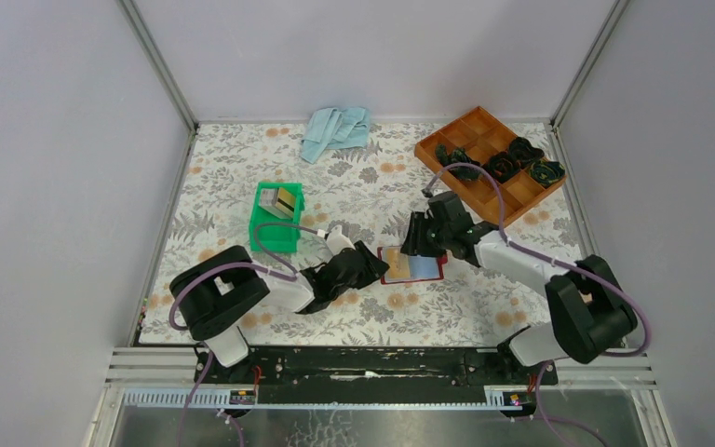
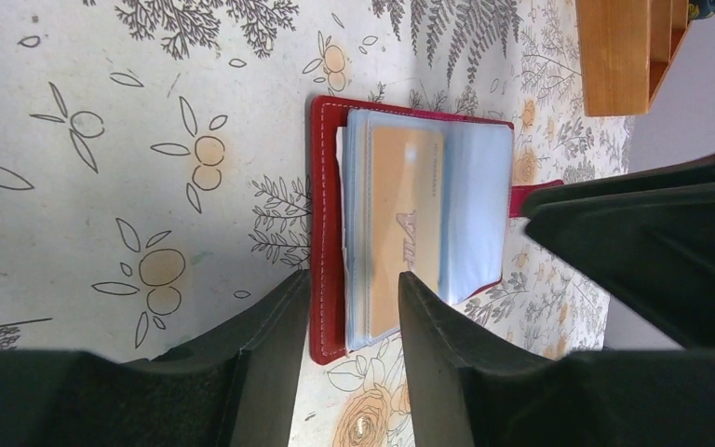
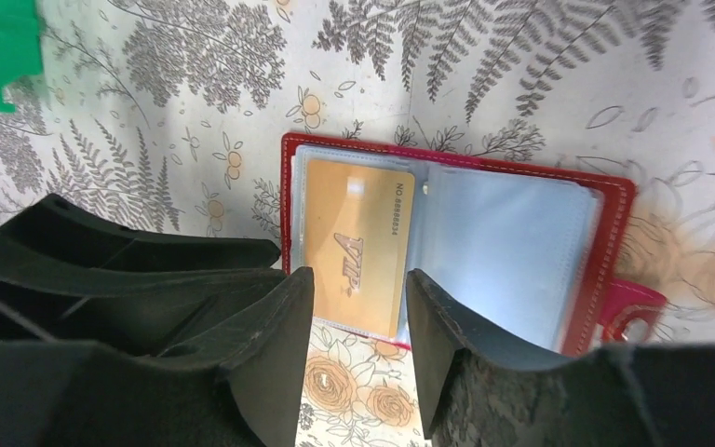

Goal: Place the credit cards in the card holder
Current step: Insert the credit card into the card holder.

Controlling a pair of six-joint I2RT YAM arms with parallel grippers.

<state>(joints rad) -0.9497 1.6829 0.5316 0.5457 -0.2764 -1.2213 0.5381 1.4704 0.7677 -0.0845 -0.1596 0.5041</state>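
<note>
The card holder (image 1: 425, 267) lies open on the floral table, red-bordered with pale blue sleeves (image 3: 512, 251). A gold credit card (image 2: 405, 219) marked VIP (image 3: 358, 242) sits in its left sleeve. My left gripper (image 1: 379, 264) is at the holder's left edge, open, its jaws (image 2: 354, 284) straddling the red border (image 2: 328, 233) and the card's end without pinching. My right gripper (image 1: 419, 250) hovers over the holder's far side, open (image 3: 358, 279), with the gold card's edge showing in the gap. More gold cards (image 1: 285, 199) stand in the green bin.
The green bin (image 1: 265, 228) stands left of the holder. An orange compartment tray (image 1: 480, 126) with dark coiled items is at the back right. A pale blue cloth (image 1: 335, 130) lies at the back. The two grippers are close together over the holder.
</note>
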